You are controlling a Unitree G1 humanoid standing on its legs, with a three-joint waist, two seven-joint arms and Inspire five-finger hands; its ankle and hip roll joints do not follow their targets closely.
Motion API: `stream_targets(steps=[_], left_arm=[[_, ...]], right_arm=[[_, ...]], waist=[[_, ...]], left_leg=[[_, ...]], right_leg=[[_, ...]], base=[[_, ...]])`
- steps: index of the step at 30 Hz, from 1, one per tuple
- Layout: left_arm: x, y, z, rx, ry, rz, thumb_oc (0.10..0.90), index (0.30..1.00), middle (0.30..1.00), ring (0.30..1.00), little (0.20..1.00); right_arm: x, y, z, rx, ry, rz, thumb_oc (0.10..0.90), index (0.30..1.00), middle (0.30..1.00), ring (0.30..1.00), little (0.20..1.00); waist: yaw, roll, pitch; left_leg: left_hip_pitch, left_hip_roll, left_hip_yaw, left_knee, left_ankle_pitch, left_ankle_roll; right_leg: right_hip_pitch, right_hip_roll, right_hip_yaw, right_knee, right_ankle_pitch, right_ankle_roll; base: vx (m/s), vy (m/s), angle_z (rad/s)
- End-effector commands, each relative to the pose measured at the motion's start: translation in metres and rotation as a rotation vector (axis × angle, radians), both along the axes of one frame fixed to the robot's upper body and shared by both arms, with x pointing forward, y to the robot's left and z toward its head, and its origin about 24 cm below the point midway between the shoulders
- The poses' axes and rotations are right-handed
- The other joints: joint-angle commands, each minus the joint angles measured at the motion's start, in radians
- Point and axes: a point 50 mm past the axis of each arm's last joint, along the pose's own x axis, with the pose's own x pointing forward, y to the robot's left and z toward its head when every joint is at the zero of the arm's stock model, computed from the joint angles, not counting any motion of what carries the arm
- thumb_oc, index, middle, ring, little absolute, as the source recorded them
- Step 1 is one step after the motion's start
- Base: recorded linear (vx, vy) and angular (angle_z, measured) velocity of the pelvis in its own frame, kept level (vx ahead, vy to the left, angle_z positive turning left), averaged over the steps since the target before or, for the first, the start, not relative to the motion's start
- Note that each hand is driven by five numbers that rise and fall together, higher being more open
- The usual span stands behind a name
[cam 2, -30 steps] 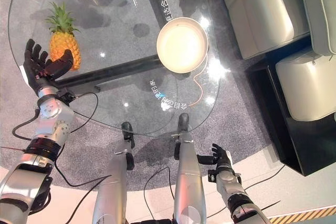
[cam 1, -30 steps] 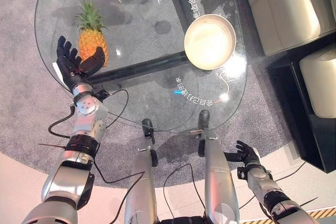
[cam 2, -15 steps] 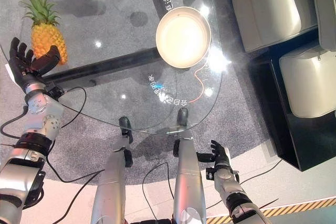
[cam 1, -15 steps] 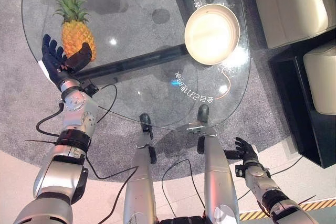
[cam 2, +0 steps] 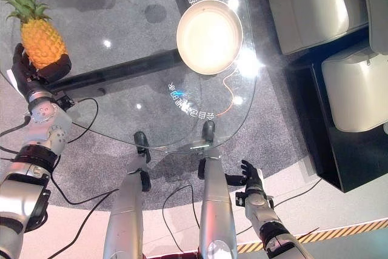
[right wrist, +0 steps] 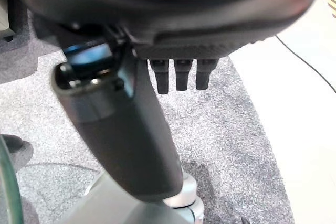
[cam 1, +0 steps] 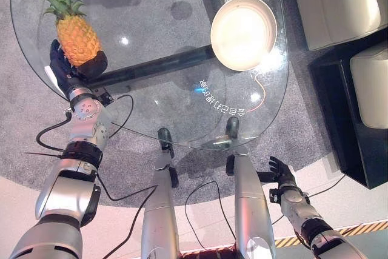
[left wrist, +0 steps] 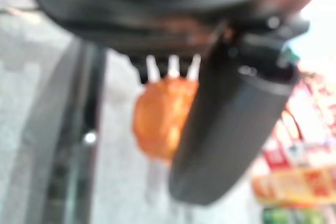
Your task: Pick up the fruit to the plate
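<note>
the pineapple (cam 1: 74, 33) stands upright at the far left edge of the glass table (cam 1: 157, 98), leafy crown pointing away. the left hand (cam 1: 71, 70) is at its base, thumb curved round the near side and fingers behind the fruit, not yet gripping it. the cream plate (cam 1: 243, 33) sits near the table's right edge, well apart from the fruit. the right hand (cam 1: 279, 174) hangs low off the table's near side over grey carpet (right wrist: 220, 145), fingers loosely spread.

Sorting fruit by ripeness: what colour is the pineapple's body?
Orange-yellow, with green leaves; the pineapple shows best in the left eye view.
</note>
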Motion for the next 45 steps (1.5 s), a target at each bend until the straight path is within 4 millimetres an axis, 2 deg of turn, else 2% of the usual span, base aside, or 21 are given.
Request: stream_targets(steps=[1, 6, 7, 8, 9, 10, 15, 22, 33, 36, 45], left_arm=[[0.003, -0.001, 0.025, 0.107, -0.043, -0.062, 0.800, 0.900, 0.900, 0.900, 0.900], [0.007, -0.009, 0.021, 0.072, -0.001, -0.081, 0.800, 0.900, 0.900, 0.900, 0.900], [0.008, -0.009, 0.020, 0.061, -0.003, -0.087, 0.479, 0.625, 0.625, 0.625, 0.579], [0.008, -0.009, 0.020, 0.047, -0.006, -0.091, 0.314, 0.484, 0.484, 0.484, 0.414], [0.008, -0.009, 0.020, 0.047, -0.006, -0.091, 0.314, 0.484, 0.484, 0.484, 0.414], [0.008, -0.011, 0.019, 0.032, -0.011, -0.102, 0.100, 0.300, 0.300, 0.300, 0.200], [0.009, -0.015, 0.018, 0.013, -0.018, -0.106, 0.100, 0.300, 0.300, 0.300, 0.200], [0.009, -0.018, 0.022, 0.109, -0.001, -0.117, 0.100, 0.300, 0.300, 0.300, 0.200], [0.008, -0.015, 0.015, 0.069, 0.000, -0.146, 0.100, 0.300, 0.300, 0.300, 0.200], [0.005, -0.008, 0.008, 0.041, 0.000, -0.126, 0.100, 0.300, 0.300, 0.300, 0.200], [-0.011, 0.014, 0.008, 0.088, -0.044, -0.064, 0.100, 0.300, 0.300, 0.300, 0.200]], right_arm=[[-0.014, -0.002, -0.008, -0.020, 0.035, -0.008, 0.800, 0.900, 0.900, 0.900, 0.900], [-0.011, 0.001, -0.006, -0.022, 0.033, -0.010, 0.800, 0.900, 0.900, 0.900, 0.900], [-0.009, 0.001, -0.006, -0.024, 0.031, -0.008, 0.800, 0.900, 0.900, 0.900, 0.900], [-0.009, 0.001, -0.005, -0.027, 0.029, -0.008, 0.800, 0.900, 0.900, 0.900, 0.900], [-0.009, 0.001, -0.005, -0.027, 0.029, -0.008, 0.800, 0.900, 0.900, 0.900, 0.900], [-0.008, 0.001, -0.004, -0.028, 0.024, -0.008, 0.800, 0.900, 0.900, 0.900, 0.900], [-0.008, 0.003, -0.004, -0.023, 0.021, -0.014, 0.800, 0.900, 0.900, 0.900, 0.900], [-0.009, 0.002, -0.005, -0.016, 0.018, -0.025, 0.800, 0.900, 0.900, 0.900, 0.900], [-0.009, 0.001, -0.006, 0.000, 0.008, -0.057, 0.800, 0.900, 0.900, 0.900, 0.900], [-0.013, -0.004, -0.008, 0.049, 0.005, -0.127, 0.800, 0.900, 0.900, 0.900, 0.900], [-0.030, -0.029, -0.012, 0.132, -0.042, -0.347, 0.800, 0.900, 0.900, 0.900, 0.900]], waist=[[-0.012, -0.021, -0.018], [-0.010, -0.019, -0.018], [-0.011, -0.017, -0.018], [-0.012, -0.016, -0.018], [-0.012, -0.016, -0.018], [-0.012, -0.015, -0.018], [-0.009, -0.015, -0.018], [-0.003, -0.017, -0.018], [0.003, -0.014, -0.018], [0.006, -0.008, -0.018], [0.015, 0.000, -0.018]], left_leg=[[-0.055, -0.111, 0.125, 0.076, -0.086, 0.063], [-0.056, -0.117, 0.119, 0.071, -0.083, 0.063], [-0.054, -0.117, 0.120, 0.068, -0.081, 0.062], [-0.055, -0.117, 0.120, 0.068, -0.080, 0.061], [-0.055, -0.117, 0.120, 0.068, -0.080, 0.061], [-0.057, -0.118, 0.118, 0.068, -0.080, 0.061], [-0.054, -0.122, 0.115, 0.060, -0.078, 0.062], [-0.048, -0.123, 0.112, 0.051, -0.073, 0.061], [-0.034, -0.127, 0.104, 0.051, -0.077, 0.060], [-0.012, -0.127, 0.102, 0.046, -0.078, 0.059], [0.079, -0.116, 0.114, 0.023, -0.083, 0.057]], right_leg=[[0.027, 0.117, -0.045, -0.129, 0.013, -0.037], [0.027, 0.117, -0.045, -0.133, 0.017, -0.035], [0.029, 0.118, -0.044, -0.136, 0.018, -0.035], [0.028, 0.118, -0.043, -0.136, 0.018, -0.035], [0.028, 0.118, -0.043, -0.136, 0.018, -0.035], [0.026, 0.117, -0.042, -0.137, 0.019, -0.034], [0.030, 0.118, -0.046, -0.144, 0.021, -0.034], [0.041, 0.121, -0.050, -0.151, 0.021, -0.033], [0.058, 0.117, -0.059, -0.152, 0.019, -0.030], [0.079, 0.116, -0.060, -0.157, 0.016, -0.029], [0.167, 0.117, -0.056, -0.169, 0.004, -0.027]], base=[[0.00, 0.000, 0.00], [0.00, 0.001, -0.02], [0.00, 0.000, 0.00], [0.00, 0.000, 0.00], [0.00, 0.000, 0.00], [0.00, 0.000, 0.00], [0.00, 0.000, 0.00], [0.00, 0.000, 0.00], [0.00, -0.003, 0.00], [0.00, 0.000, 0.00], [-0.01, -0.015, -0.01]])
